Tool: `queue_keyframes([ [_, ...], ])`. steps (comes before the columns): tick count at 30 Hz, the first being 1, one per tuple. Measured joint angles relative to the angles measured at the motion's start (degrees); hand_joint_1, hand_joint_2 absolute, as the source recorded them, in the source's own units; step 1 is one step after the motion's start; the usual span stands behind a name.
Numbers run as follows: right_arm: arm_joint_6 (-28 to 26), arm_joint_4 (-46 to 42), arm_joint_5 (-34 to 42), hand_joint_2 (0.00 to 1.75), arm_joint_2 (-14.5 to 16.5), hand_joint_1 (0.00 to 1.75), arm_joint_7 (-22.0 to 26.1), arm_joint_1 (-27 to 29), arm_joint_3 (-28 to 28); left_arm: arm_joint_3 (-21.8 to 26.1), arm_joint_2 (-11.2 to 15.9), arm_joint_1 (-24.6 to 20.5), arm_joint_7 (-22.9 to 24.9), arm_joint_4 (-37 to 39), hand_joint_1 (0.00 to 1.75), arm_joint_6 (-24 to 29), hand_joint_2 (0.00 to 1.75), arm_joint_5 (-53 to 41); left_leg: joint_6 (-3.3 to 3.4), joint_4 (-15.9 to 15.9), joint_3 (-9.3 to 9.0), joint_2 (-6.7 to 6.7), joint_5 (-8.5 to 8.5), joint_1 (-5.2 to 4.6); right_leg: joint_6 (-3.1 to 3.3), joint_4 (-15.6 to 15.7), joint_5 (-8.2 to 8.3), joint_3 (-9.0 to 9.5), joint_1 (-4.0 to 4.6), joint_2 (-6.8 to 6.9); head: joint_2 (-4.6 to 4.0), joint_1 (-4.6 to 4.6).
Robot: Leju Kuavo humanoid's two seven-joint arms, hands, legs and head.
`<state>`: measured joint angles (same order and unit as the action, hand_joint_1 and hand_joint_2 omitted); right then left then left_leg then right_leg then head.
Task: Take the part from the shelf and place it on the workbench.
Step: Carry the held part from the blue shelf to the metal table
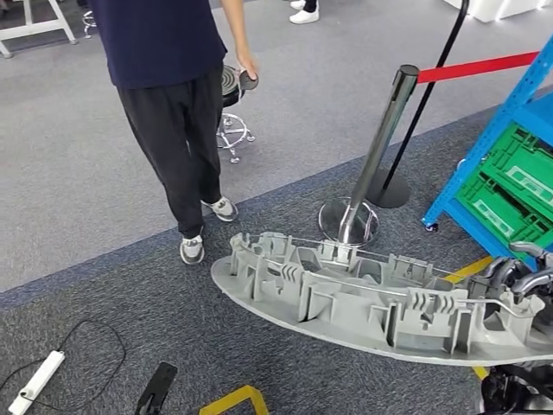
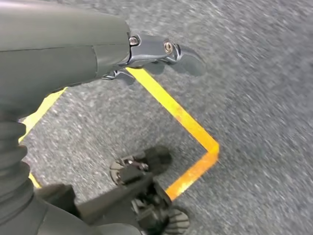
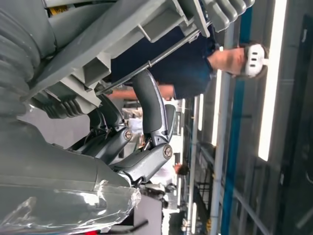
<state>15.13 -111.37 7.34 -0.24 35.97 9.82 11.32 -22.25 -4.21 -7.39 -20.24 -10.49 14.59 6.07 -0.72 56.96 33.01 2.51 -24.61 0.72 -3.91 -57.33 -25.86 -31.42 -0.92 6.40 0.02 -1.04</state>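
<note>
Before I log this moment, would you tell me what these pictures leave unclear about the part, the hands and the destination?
- Grey part: the head view's right edge cuts off its far end.
- Right hand: its grip is masked by the part's ribs in the head view; in the right wrist view its fingers curl over a thin rod on the part.
- Left hand: empty over the carpet, background blurred.
- Workbench: cannot be identified.
</note>
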Motion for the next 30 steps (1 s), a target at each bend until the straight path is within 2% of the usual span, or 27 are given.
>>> queue_keyframes([
  [1,-0.2,-0.1,-0.1,1.75,0.0,1.75,0.0,0.1,0.0,0.0,0.0,0.1,0.1,0.0,0.0,0.0,1.75,-0.1,0.48,-0.1,0.04,-0.67,0.17,-0.06,-0.28,-0.8,-0.73,-0.29,-0.2,-0.7,0.0,0.11],
  [2,-0.4,-0.3,-0.1,1.75,-0.1,1.75,0.0,0.2,0.0,0.0,0.1,0.1,0.4,0.0,0.0,0.0,1.75,-0.2,0.92,-0.2,0.05,-1.35,0.34,-0.07,-0.45,-2.8,-2.06,-1.15,-0.32,-1.97,0.0,0.25],
  [4,-0.7,-0.7,-0.1,1.75,-0.1,1.75,0.1,0.6,0.3,0.0,0.0,0.0,1.0,0.0,0.0,-0.1,1.75,-0.5,1.51,-0.2,0.11,-2.67,0.47,-0.23,-0.38,-10.1,-5.8,-4.58,-0.25,-5.01,0.0,0.6],
  [5,-0.8,-0.9,-0.1,1.75,-0.1,1.75,0.2,0.8,0.6,-0.1,0.0,0.1,1.4,0.0,0.0,-0.2,1.75,-0.6,1.69,-0.2,0.14,-3.39,0.48,-0.39,-0.24,-14.2,-7.33,-6.65,-0.11,-5.76,0.0,0.71],
  [6,-0.9,-1.0,0.0,1.75,-0.1,1.75,0.2,1.0,0.8,-0.1,0.0,0.2,1.8,0.0,0.0,-0.2,1.75,-0.7,1.8,-0.2,0.14,-4.14,0.48,-0.55,-0.05,-16.9,-7.92,-8.17,0.07,-6.11,0.0,0.75],
  [7,-1.0,-1.2,0.0,1.75,-0.1,1.75,0.2,1.2,1.0,-0.1,0.0,0.4,2.1,0.0,0.0,-0.1,1.75,-0.7,1.86,-0.2,0.12,-4.95,0.47,-0.7,0.21,-17.7,-7.47,-8.85,0.24,-6.3,0.0,0.78],
  [8,-1.0,-1.3,0.1,1.75,-0.2,1.75,0.2,1.4,1.2,-0.1,0.0,0.5,2.3,0.0,0.0,-0.1,1.75,-0.7,1.88,-0.2,0.05,-5.73,0.47,-0.79,0.52,-15.7,-5.78,-8.18,0.37,-6.51,0.0,0.77],
  [9,-1.1,-1.6,0.1,1.75,-0.2,1.75,0.2,1.5,1.4,-0.1,0.0,0.6,2.5,0.0,0.0,-0.1,1.75,-0.7,1.88,-0.2,-0.03,-6.51,0.46,-0.83,0.81,-11.9,-3.44,-6.55,0.44,-7.02,0.0,0.77],
  [10,-1.1,-1.8,0.1,1.75,-0.2,1.75,0.2,1.6,1.5,-0.1,0.0,0.6,2.6,0.0,0.0,-0.1,1.75,-0.8,1.84,-0.1,-0.06,-7.18,0.46,-0.87,1.05,-7.7,-1.56,-4.67,0.42,-8.17,0.0,0.77],
  [11,-1.1,-2.1,0.2,1.75,-0.2,1.75,0.2,1.7,1.7,-0.1,0.0,0.6,2.7,0.0,0.0,-0.1,1.75,-1.0,1.71,-0.1,0.04,-7.85,0.46,-0.9,1.18,-4.0,-0.32,-2.91,0.34,-9.22,0.0,0.74],
  [12,-1.1,-2.3,0.2,1.75,-0.2,1.75,0.2,1.7,1.8,-0.1,0.0,0.6,2.7,0.0,0.0,-0.1,1.75,-1.0,1.48,0.0,0.26,-8.41,0.54,-0.86,1.24,-1.8,0.19,-1.85,0.33,-10.04,0.0,0.74],
  [13,-1.1,-2.4,0.2,1.75,-0.2,1.75,0.2,1.7,1.9,-0.1,0.0,0.6,2.7,0.0,0.0,-0.1,1.75,-1.1,1.16,0.0,0.54,-8.93,0.67,-0.76,1.29,-1.0,0.11,-1.43,0.36,-10.45,0.0,0.71],
  [15,-1.1,-2.5,0.3,1.75,-0.2,1.75,0.2,1.7,1.9,-0.1,0.1,0.7,2.8,0.0,0.0,-0.1,1.75,-1.1,0.46,-0.1,0.96,-9.74,0.87,-0.51,1.59,-0.7,0.29,-1.28,0.43,-9.58,0.0,0.69],
  [16,-1.1,-2.5,0.4,1.75,-0.2,1.75,0.3,1.6,1.9,-0.1,0.2,0.7,2.8,0.0,0.0,-0.1,1.75,-1.1,0.2,0.4,1.21,-9.16,0.53,-0.56,1.88,-0.4,0.41,-1.14,0.39,-9.02,0.0,0.6],
  [17,-1.1,-2.5,0.5,1.75,-0.2,1.75,0.3,1.5,1.9,-0.1,0.3,0.5,2.8,0.0,0.0,-0.1,1.75,-1.1,-0.05,1.7,1.89,-7.98,-0.42,-0.67,2.18,-0.1,0.52,-0.98,0.33,-8.36,0.0,0.44],
  [19,-1.0,-2.5,0.6,1.75,-0.2,1.75,0.4,1.3,1.9,-0.1,0.4,0.1,2.7,0.0,0.0,0.1,1.75,-1.1,-0.49,8.1,5.0,-4.78,-3.83,-0.84,2.64,0.2,0.56,-0.78,0.37,-6.89,0.0,0.17],
  [20,-0.9,-2.5,0.7,1.75,-0.2,1.75,0.4,1.2,1.9,-0.1,0.4,-0.2,2.6,0.0,0.0,0.2,1.75,-1.0,-0.68,12.0,7.0,-3.89,-5.51,-0.78,2.76,0.2,0.53,-0.79,0.43,-6.15,0.0,0.12],
  [21,-0.7,-2.4,0.7,1.75,-0.2,1.75,0.4,1.0,1.9,-0.1,0.5,-0.3,2.5,0.0,0.0,0.4,1.75,-0.9,-0.82,15.1,8.52,-3.48,-6.46,-0.72,2.82,0.2,0.48,-0.79,0.46,-5.44,0.0,0.13],
  [22,-0.6,-2.3,0.7,1.75,-0.2,1.75,0.4,0.7,1.9,-0.1,0.5,-0.4,2.3,0.0,0.0,0.5,1.75,-0.8,-0.91,16.3,9.19,-3.3,-6.4,-0.67,2.83,0.2,0.45,-0.78,0.47,-4.8,0.0,0.12],
  [23,-0.5,-2.3,0.7,1.75,-0.2,1.75,0.4,0.4,1.9,-0.1,0.6,-0.5,2.2,0.0,0.0,0.6,1.75,-0.6,-0.93,15.3,8.71,-3.16,-5.28,-0.65,2.8,0.2,0.42,-0.74,0.46,-4.18,0.0,0.11],
  [24,-0.4,-2.2,0.7,1.75,-0.2,1.75,0.4,0.2,1.9,-0.1,0.8,-0.5,2.0,-0.1,0.0,0.7,1.75,-0.4,-0.89,12.2,7.1,-2.77,-3.39,-0.66,2.72,0.2,0.36,-0.64,0.45,-3.57,0.0,0.1],
  [26,-0.3,-2.2,0.7,1.75,-0.2,1.75,0.4,-0.3,1.9,0.0,1.0,-0.8,1.8,-0.2,0.0,0.9,1.75,0.0,-0.57,4.1,2.81,-0.48,-0.02,-0.9,2.35,0.0,0.11,-0.44,0.68,-2.45,0.0,0.07],
  [27,-0.3,-2.2,0.7,1.75,-0.2,1.75,0.4,-0.4,1.9,0.0,1.0,-1.0,1.6,-0.2,0.0,1.0,1.75,0.3,-0.26,1.3,1.39,0.43,0.81,-1.04,2.11,-0.1,-0.03,-0.39,0.88,-1.93,0.0,0.1],
  [28,-0.3,-2.1,0.7,1.75,-0.3,1.75,0.4,-0.6,1.9,0.2,1.0,-1.2,1.3,-0.3,0.0,1.1,1.75,0.9,0.08,-0.1,0.81,0.94,0.99,-1.19,1.89,-0.1,-0.15,-0.36,1.08,-1.43,0.0,0.14],
  [30,-0.4,-2.0,0.8,1.75,-0.4,1.75,0.4,-0.8,1.9,1.0,1.0,-1.2,0.3,-0.3,0.0,1.2,1.75,2.3,0.87,-0.5,0.97,-0.13,1.06,-1.26,1.4,0.0,-0.31,-0.23,1.15,-0.35,0.0,0.25],
])
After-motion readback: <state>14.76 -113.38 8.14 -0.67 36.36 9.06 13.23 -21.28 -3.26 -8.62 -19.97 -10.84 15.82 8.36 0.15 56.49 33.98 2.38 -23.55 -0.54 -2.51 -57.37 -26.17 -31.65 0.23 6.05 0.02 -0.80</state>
